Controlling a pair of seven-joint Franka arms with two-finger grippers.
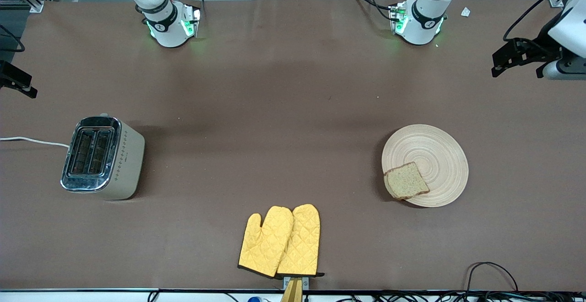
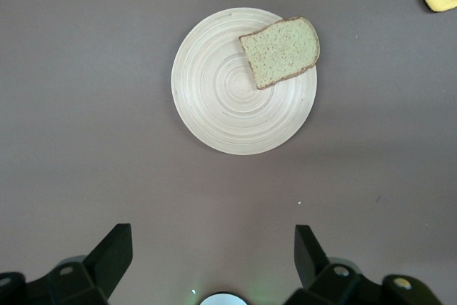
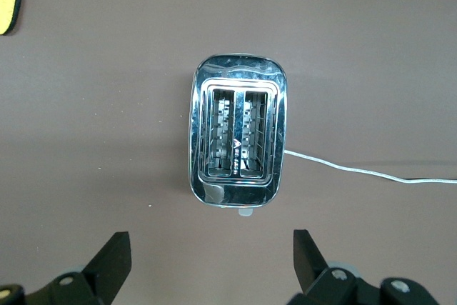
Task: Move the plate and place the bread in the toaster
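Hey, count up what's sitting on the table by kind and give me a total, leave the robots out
Plate: 1
Bread: 1, on the plate
Toaster: 1
Yellow oven mitts: 2, overlapping
Total: 5

Even, soft overhead light fills all three views, fairly bright, with no harsh glare on the brown table (image 1: 274, 110). The toaster (image 1: 103, 158) casts a soft shadow toward 3 o'clock; its chrome top (image 3: 238, 130) shows mild reflections. The plate (image 1: 435, 155) has a thin shadow at its 9 o'clock edge. Focus is sharp, though the wrist views are slightly dimmer at their corners.
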